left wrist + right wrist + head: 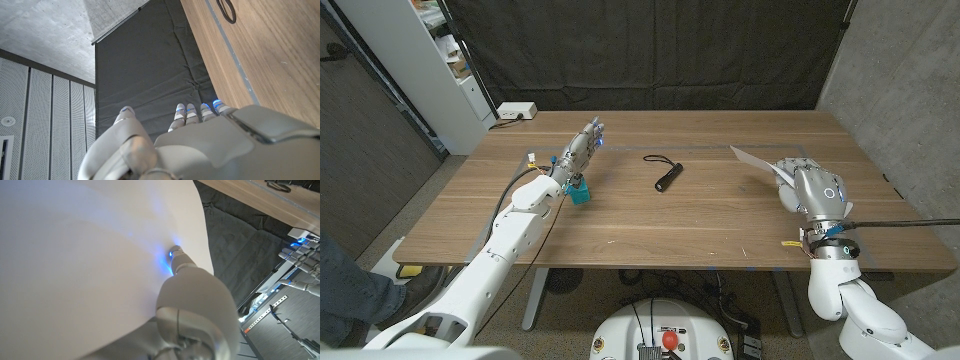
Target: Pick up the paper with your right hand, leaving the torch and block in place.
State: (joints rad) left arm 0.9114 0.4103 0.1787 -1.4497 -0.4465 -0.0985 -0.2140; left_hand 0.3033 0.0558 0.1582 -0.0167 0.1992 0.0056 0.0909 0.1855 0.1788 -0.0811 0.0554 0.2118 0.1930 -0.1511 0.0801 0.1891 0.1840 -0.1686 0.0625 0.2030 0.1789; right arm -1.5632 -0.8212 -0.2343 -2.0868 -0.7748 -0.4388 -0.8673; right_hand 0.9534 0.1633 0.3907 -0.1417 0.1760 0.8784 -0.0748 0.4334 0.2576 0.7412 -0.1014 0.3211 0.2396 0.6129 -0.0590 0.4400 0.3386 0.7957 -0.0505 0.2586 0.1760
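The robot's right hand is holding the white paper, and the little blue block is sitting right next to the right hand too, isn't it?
Not quite. The right hand does hold the white paper, but the blue block sits by the left hand, on the other side of the table. The head view shows it, with the black torch lying between the two hands.

Overhead head view; wrist views seemingly inverted.

Torch lies mid-table (block beside left hand); bare wood between them.
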